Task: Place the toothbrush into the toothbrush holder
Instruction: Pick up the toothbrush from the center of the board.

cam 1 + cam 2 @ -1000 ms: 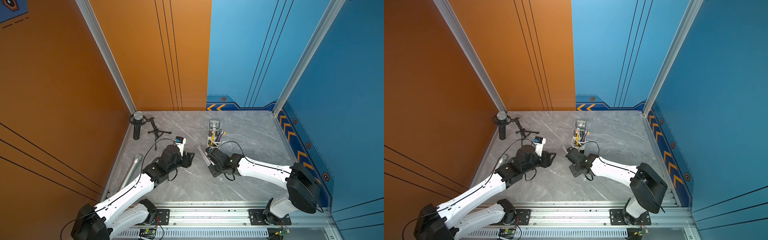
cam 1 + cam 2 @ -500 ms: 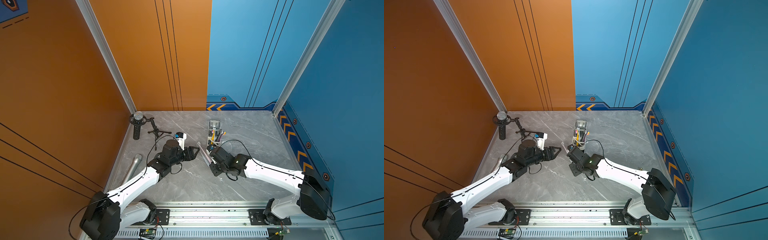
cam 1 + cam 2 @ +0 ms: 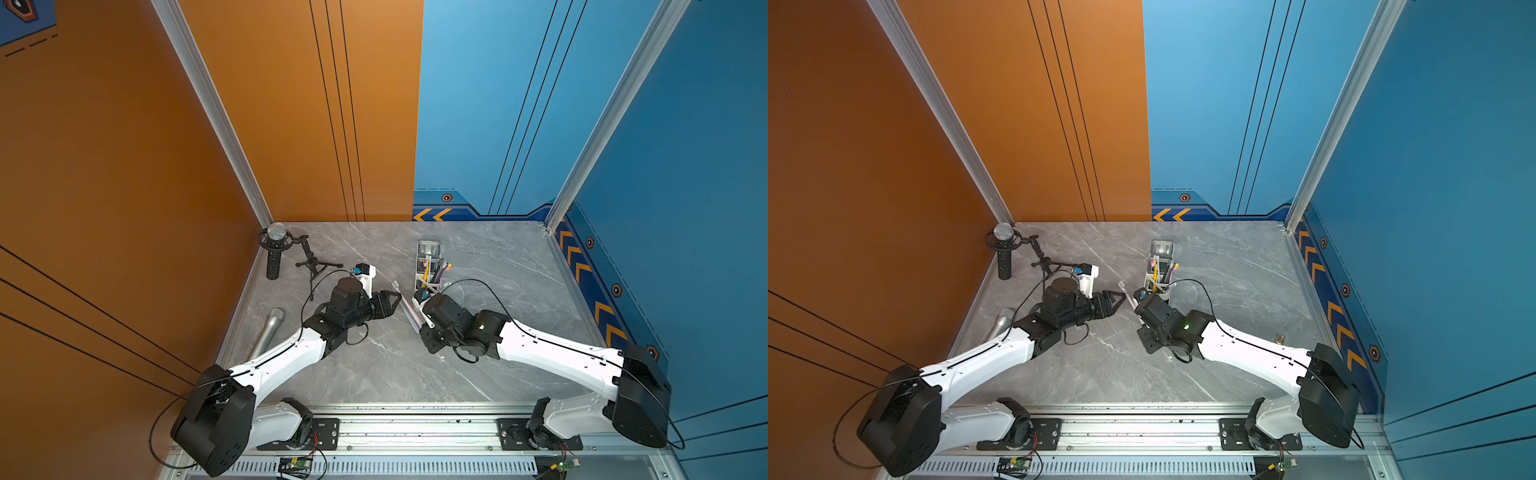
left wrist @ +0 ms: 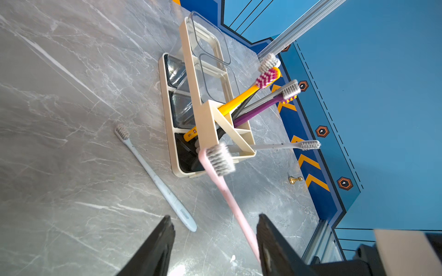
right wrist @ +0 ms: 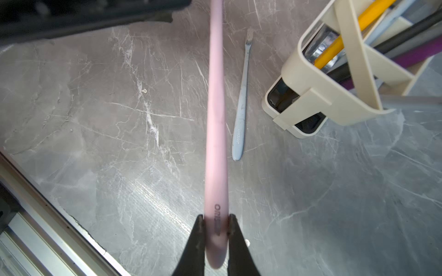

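Change noted: the left gripper (image 4: 214,217) has been swung in from further off the toothbrush holder (image 4: 203,119) and is now brought right up to the pink toothbrush (image 4: 224,188). Its jaws are spread, w/ the pink shaft passed btw them, close against one jaw. No squeeze is seen yet. The right gripper (image 5: 216,229) is kept pinched on the fat butt end of the handle, so the brush is carried in the air just beside the holder's brush-slot end, not yet in it. Whether the bristle head is touching the holder can't be told.

Meaning, as judged: a handover or re-grip is being set up, prob. so the brush can be stood upright & dropped into a slot. Insertion is still to be done.

Materials: the pink brush is seen as smooth matte plastic, a slim neck widened to a rounded handle w/ embossed lettering, topped by a short block of grey-white bristles. The holder is made of cream plastic, narrow & rectangular, open-sided, w/ a diagonal bar across the brush section & two clear square cups (image 4: 208,40) at its far end. Other brushes (image 4: 239,99), yellow, purple & dark, are already leaned in it. A pale blue toothbrush (image 4: 155,176) is laid flat alongside the holder on the glossy grey marble-look table (image 4: 59,119).
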